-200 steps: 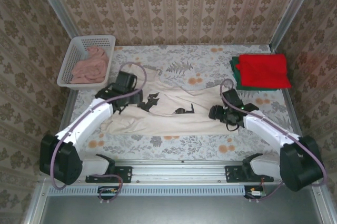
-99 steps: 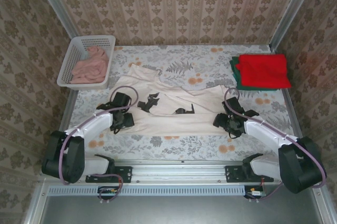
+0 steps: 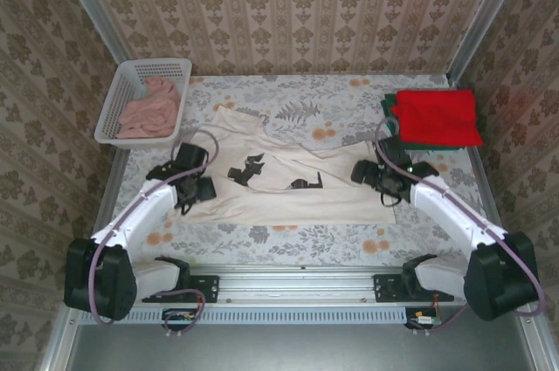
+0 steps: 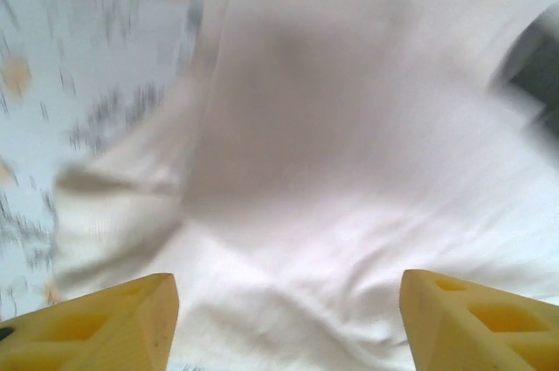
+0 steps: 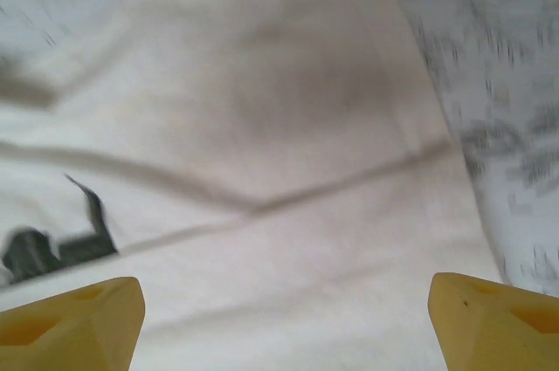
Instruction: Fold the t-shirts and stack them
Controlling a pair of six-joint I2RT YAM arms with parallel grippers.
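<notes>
The cream-white t-shirt [image 3: 288, 188] lies spread across the middle of the table, its black print [image 3: 253, 168] facing up. My left gripper [image 3: 201, 189] hovers over the shirt's left edge, open. In the left wrist view its yellow fingertips [image 4: 105, 323] stand wide apart over bare cream cloth [image 4: 349, 170], holding nothing. My right gripper [image 3: 362, 173] is over the shirt's right edge, also open. The right wrist view shows cream cloth [image 5: 288, 214] with a seam between its spread fingertips [image 5: 498, 319]. The red t-shirt [image 3: 437, 116] lies folded on the dark green t-shirt [image 3: 388, 123] at the back right.
A white lattice basket [image 3: 122, 92] holding pink cloth [image 3: 150, 107] stands at the back left. Patterned walls close in the table on three sides. The flowered tablecloth [image 3: 288, 236] shows bare along the near edge, in front of the rail with the arm bases.
Both grippers have opened wider. The left one swung toward the near edge and now sits over the shirt's left side. The right one dipped nearer, then moved back away.
</notes>
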